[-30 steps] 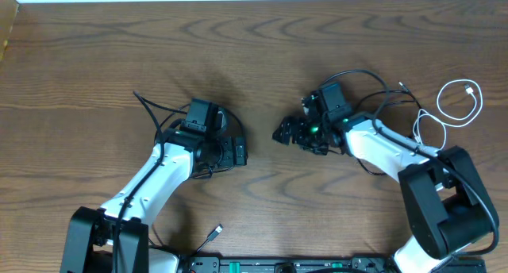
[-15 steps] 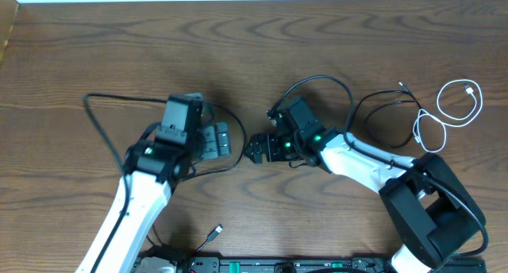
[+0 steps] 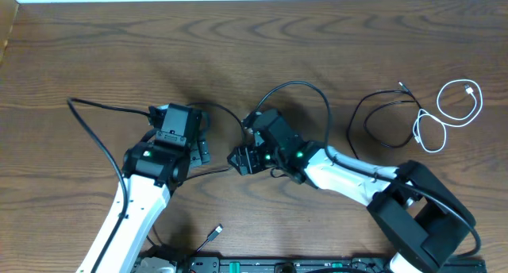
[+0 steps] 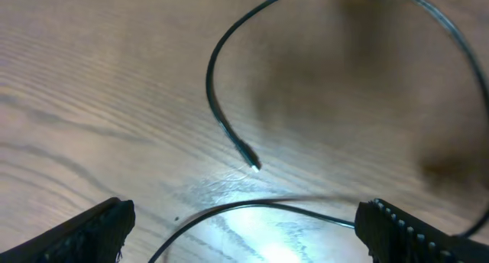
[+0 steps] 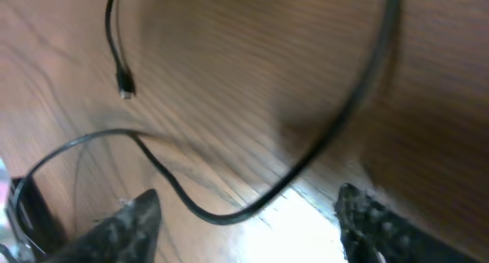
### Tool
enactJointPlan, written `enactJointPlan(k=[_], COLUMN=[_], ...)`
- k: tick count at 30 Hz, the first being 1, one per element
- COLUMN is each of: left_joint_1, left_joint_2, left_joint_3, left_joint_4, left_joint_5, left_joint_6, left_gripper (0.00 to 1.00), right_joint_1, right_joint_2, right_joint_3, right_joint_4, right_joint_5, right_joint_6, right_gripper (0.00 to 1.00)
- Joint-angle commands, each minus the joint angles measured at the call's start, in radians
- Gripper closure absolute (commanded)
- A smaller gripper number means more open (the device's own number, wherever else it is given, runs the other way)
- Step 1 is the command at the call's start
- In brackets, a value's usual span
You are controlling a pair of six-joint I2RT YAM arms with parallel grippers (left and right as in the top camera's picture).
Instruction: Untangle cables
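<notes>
Two arms lean in toward the middle of the table (image 3: 95,43). The left arm (image 3: 131,201) rises from the near-left corner, its white link slanting up and its wrist turned so the left gripper (image 3: 203,148) points to the right. The right arm (image 3: 349,170) stretches long and low from the near-right corner, and the right gripper (image 3: 236,159) faces the other one, close to it but apart. A thicker black wire loops off each wrist, one sweeping far left (image 3: 95,106), one arching over the right wrist (image 3: 298,85).

The left gripper's jaws stand spread wide and grip nothing. On the wood below them lies a thin black cord (image 4: 267,206), and a second stretch curls above it and ends in a small plug (image 4: 250,162). The right gripper's jaws are parted too; a black strand (image 5: 321,152) swings through the space between its fingers, and I cannot tell whether it touches them.

Counting the cables: one white cable (image 3: 460,98) is coiled at the far right. One black cable (image 3: 373,138) is looped just beside it, and the two cross. At least one more black cable (image 3: 216,171) lies between the grippers. One loose plug end (image 3: 216,230) sits near the front edge.
</notes>
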Motion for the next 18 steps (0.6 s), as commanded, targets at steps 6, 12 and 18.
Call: enactJointPlan(k=[6, 12, 18], left_joint_1=[0.003, 0.003, 0.003], left_joint_2=[0.099, 0.165, 0.208], left_joint_3=[-0.020, -0.020, -0.020], left_joint_4=[0.000, 0.027, 0.045], left_joint_5=[-0.001, 0.022, 0.022], left_joint_6=[-0.027, -0.071, -0.071], left_gripper=[0.02, 0.02, 0.02], right_joint_1=[0.037, 0.037, 0.011], right_joint_2=[0.068, 0.133, 0.137], right_joint_3=[-0.008, -0.008, -0.008], right_joint_4=[0.038, 0.060, 0.016], right_joint_5=[0.130, 0.181, 0.221], right_joint_6=[0.027, 0.051, 0.044], right_gripper=[0.53, 0.66, 0.99])
